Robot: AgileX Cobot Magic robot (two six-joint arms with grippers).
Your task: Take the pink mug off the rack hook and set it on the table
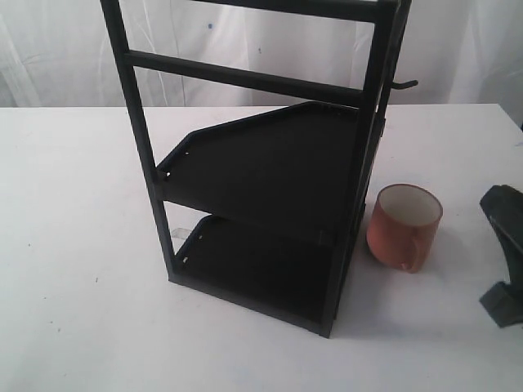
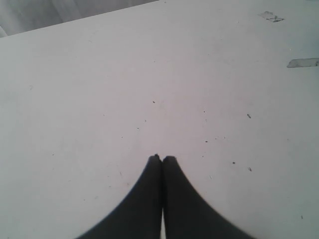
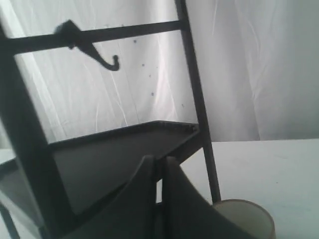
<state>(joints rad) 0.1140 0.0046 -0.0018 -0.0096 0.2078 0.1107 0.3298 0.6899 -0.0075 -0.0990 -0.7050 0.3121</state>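
The pink mug (image 1: 403, 227) stands upright on the white table (image 1: 73, 245), just right of the black rack (image 1: 137, 147), with its handle toward the front. The rack hook (image 1: 403, 84) juts bare from the right upright, high above the mug. In the right wrist view the hook (image 3: 104, 59) shows against the curtain and the mug's rim (image 3: 246, 219) sits low beside my right gripper (image 3: 158, 160), which is shut on nothing and apart from the mug. My left gripper (image 2: 162, 158) is shut over bare table and holds nothing.
The rack's two dark shelves (image 1: 270, 163) and crossbars fill the middle of the table. Part of the right arm (image 1: 511, 245) shows at the right edge, beside the mug. A white curtain hangs behind. Bits of tape (image 2: 301, 62) lie on the tabletop.
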